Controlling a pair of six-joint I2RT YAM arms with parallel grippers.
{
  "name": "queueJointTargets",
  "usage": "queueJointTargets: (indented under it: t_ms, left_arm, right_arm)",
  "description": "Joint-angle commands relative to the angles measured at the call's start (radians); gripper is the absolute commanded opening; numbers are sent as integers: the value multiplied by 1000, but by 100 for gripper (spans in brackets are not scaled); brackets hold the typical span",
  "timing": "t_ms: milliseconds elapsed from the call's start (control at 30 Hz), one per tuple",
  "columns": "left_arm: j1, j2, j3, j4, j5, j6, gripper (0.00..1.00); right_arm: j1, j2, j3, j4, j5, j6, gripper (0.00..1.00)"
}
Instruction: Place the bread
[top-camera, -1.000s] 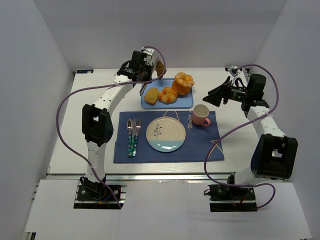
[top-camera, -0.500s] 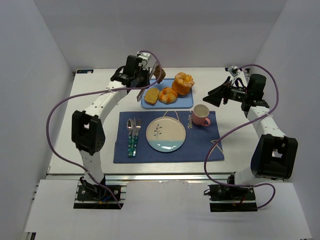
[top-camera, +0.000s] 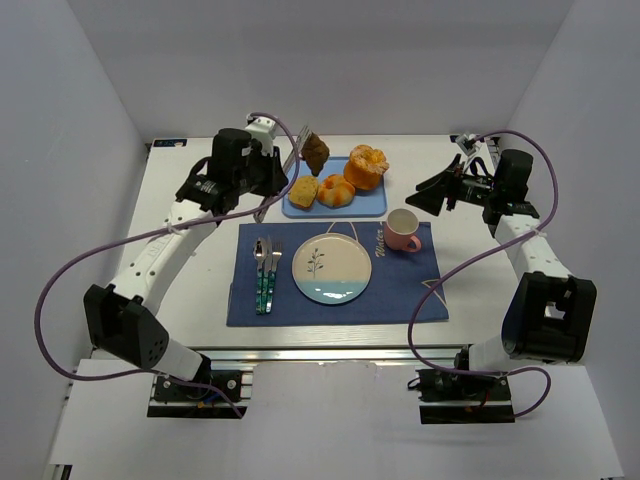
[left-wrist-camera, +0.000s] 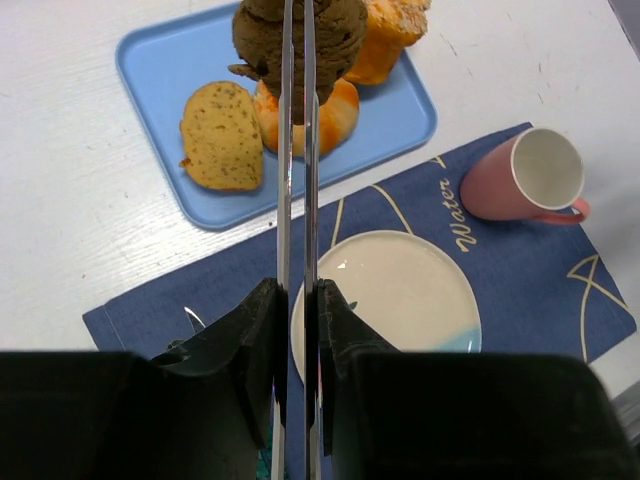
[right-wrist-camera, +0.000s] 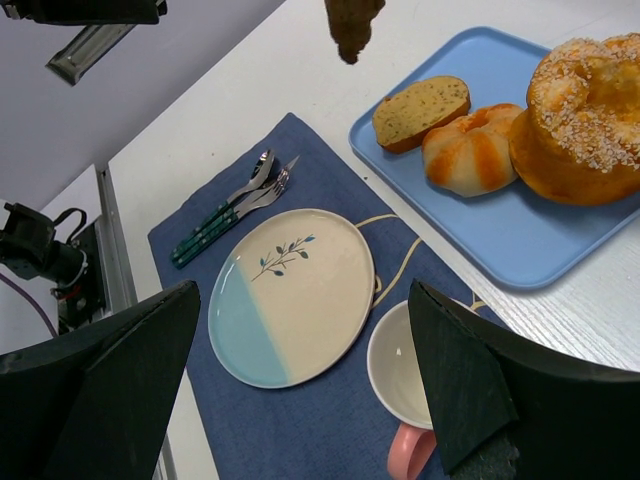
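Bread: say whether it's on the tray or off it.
Off. The bread hangs clamped in the left pincer, clear of the tray; the right wrist view shows it in mid-air.

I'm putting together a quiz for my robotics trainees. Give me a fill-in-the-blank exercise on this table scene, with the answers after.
1. Of the left gripper and right gripper, the one holding the small dark brown lumpy bread is the ___.
2. The flat blue rectangular tray holds ___ baked items.
3. The pink ceramic cup stands on the navy cloth placemat, on the round cream-and-blue plate's ___ side.
4. The right gripper is ___.
Answers: left; three; right; open.
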Motion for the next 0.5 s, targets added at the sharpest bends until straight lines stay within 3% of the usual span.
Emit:
queueJointTargets:
  t_ms: [0,467]
  left_arm:
    - [2,-47,-21,13,56,-10,0]
    - [-4,-300,-224,-110,203,-5,0]
  right_arm:
    - [-3,-39,1,-8,-20,-31,89]
    - [-2,-56,-2,-80,-7,-99,89]
